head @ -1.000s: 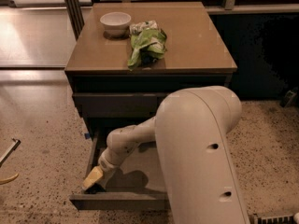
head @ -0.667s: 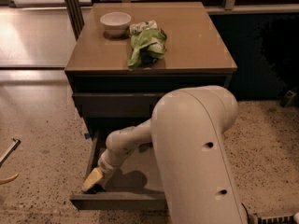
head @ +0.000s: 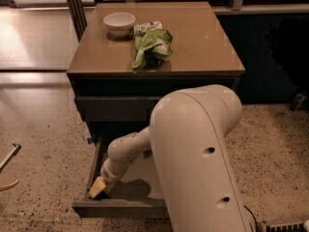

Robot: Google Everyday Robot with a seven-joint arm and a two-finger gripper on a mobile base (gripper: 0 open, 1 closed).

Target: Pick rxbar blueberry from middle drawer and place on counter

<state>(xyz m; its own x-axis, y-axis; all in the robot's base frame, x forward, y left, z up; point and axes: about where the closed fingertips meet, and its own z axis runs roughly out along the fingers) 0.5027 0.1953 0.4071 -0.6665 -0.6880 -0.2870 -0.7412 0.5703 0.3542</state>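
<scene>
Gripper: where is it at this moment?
In the camera view, the gripper is low on the left, inside the open middle drawer, near its front left corner.

Yellowish pincer [head: 98,188] low in the grey-brown middle drawer [head: 120,208]; tan counter [head: 203,42], white bowl [head: 119,22], green-and-white bag [head: 152,47]

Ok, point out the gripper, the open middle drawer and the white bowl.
gripper [head: 98,188]: camera view, on its yellowish tip, low in the drawer's front-left corner.
middle drawer [head: 125,209]: camera view, on its front panel.
white bowl [head: 119,20]: camera view, on its inside.
</scene>
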